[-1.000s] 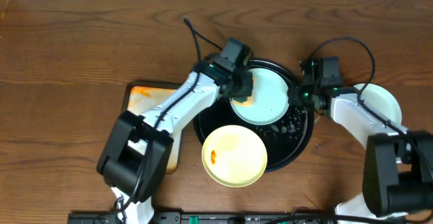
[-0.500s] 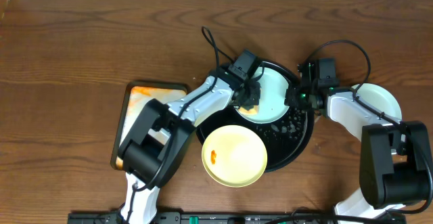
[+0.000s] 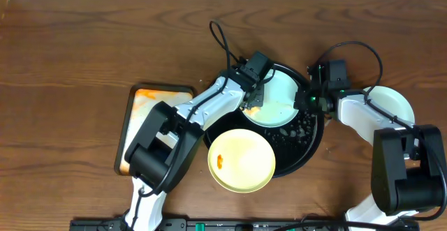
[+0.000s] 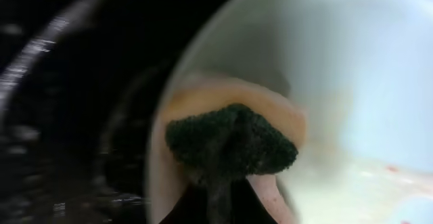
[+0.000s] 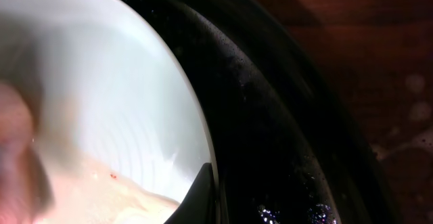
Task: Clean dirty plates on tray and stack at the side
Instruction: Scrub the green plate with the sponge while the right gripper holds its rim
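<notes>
A pale blue plate (image 3: pixel 279 98) stands tilted over the back of the black tray (image 3: pixel 307 144). My right gripper (image 3: pixel 304 100) is shut on its right rim; the right wrist view shows a dark finger (image 5: pixel 203 191) over the plate's edge (image 5: pixel 101 95). My left gripper (image 3: pixel 256 93) is shut on a yellow sponge with a dark green scouring face (image 4: pixel 230 146) and presses it on the plate's left part (image 4: pixel 352 75), which is wet and soapy. A pale yellow plate (image 3: pixel 242 160) with a small orange smear lies at the tray's front. Another pale plate (image 3: pixel 394 104) lies on the table at the right.
A small rectangular orange-stained tray (image 3: pixel 148 105) sits left of the black tray, partly under my left arm. Water drops and foam lie on the black tray's right side (image 3: pixel 302 128). Cables loop above both wrists. Brown wooden table (image 3: pixel 84 49) all round.
My left gripper with the sponge has moved down onto the blue plate. The right gripper and the plates have stayed put.
</notes>
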